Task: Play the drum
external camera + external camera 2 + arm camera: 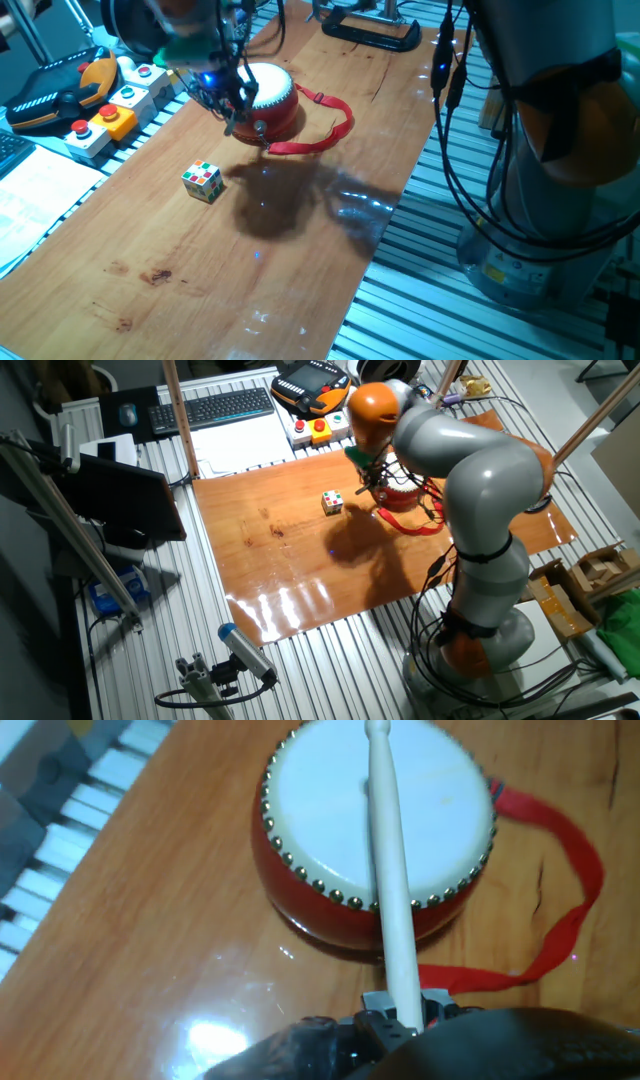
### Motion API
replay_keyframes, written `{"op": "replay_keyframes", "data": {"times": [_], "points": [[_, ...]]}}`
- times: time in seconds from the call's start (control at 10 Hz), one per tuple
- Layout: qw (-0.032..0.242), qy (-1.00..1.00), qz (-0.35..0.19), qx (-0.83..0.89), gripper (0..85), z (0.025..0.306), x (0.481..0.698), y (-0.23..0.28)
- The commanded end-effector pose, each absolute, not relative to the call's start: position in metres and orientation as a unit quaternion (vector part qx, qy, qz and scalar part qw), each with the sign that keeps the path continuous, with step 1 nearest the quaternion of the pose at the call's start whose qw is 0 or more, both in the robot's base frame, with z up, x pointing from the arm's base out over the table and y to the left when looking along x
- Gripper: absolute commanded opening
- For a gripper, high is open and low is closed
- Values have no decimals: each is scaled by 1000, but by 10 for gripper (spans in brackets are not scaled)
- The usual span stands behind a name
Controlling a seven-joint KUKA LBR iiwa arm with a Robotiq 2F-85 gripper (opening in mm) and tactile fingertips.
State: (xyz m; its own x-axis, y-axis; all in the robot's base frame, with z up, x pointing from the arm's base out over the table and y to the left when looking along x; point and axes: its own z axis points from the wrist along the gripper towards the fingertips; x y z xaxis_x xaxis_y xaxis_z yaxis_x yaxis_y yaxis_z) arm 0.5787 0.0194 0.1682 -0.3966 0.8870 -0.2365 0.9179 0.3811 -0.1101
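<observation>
Gripper (405,1018) is clamped on the stick (390,870), tip over the drum (330,910) skin. I'd go with short wrist taps mid-skin, staying off the rim studs.

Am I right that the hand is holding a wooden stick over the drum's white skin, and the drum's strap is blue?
Not quite: the strap is red, as the hand view shows. The rest holds: the hand grips a wooden stick over the drum's white skin.
</observation>
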Motion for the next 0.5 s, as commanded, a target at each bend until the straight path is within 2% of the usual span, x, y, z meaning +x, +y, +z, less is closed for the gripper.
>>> {"op": "replay_keyframes", "data": {"times": [0.0, 0.4], "points": [[97, 845, -136, 508, 7, 180, 577, 21], [79, 866, -107, 482, 7, 180, 576, 39]]}}
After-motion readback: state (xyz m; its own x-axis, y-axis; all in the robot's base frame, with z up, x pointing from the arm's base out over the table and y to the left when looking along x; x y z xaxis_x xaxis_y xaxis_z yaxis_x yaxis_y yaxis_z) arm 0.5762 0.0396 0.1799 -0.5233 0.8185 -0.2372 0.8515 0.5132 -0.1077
